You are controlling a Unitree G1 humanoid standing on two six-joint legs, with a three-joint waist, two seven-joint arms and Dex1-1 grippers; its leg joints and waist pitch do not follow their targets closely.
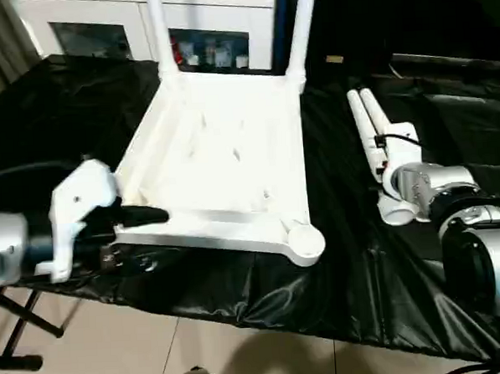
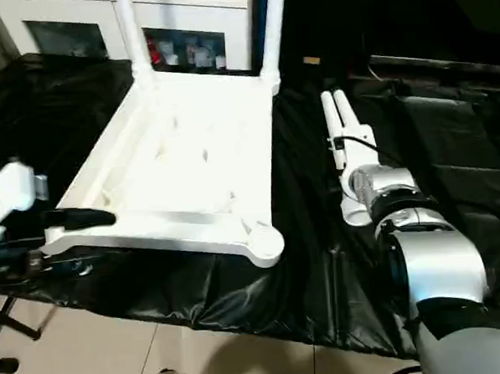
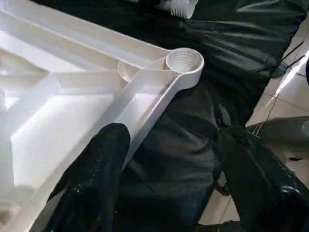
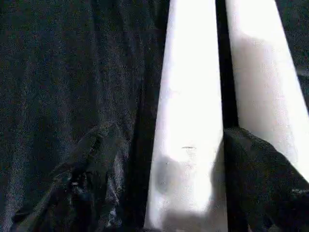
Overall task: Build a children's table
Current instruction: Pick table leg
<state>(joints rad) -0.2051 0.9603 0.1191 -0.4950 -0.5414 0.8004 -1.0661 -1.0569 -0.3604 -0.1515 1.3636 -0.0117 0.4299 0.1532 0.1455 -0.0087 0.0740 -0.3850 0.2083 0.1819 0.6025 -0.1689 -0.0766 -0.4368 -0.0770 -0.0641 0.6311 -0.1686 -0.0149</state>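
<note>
The white tabletop (image 1: 219, 155) lay underside up on a surface draped in black sheeting (image 1: 339, 283), its raised rim and inner ribs facing the camera. Two legs (image 1: 302, 29) already stood upright in the corner sockets at the far edge, toward twelve o'clock, in front of a white cabinet (image 1: 208, 22). The near socket (image 1: 304, 240) at about five o'clock of the tabletop sat empty, its threaded bore visible in the left wrist view.

The left gripper (image 3: 169, 179) had its fingers spread apart at the tabletop's near rim, at roughly eight o'clock of the piece; one black finger (image 3: 96, 179) lay over the rim while the other hung off the edge above the sheeting, nothing clamped between them.

At three o'clock of the tabletop, two loose legs (image 1: 369, 130) lay side by side on the sheeting. The right gripper (image 4: 164, 183) was down over them with its fingers parted, straddling the nearer tube (image 4: 188, 121); whether the pads touched it could not be told. Pale floor tiles (image 1: 91, 346) showed at six o'clock.
</note>
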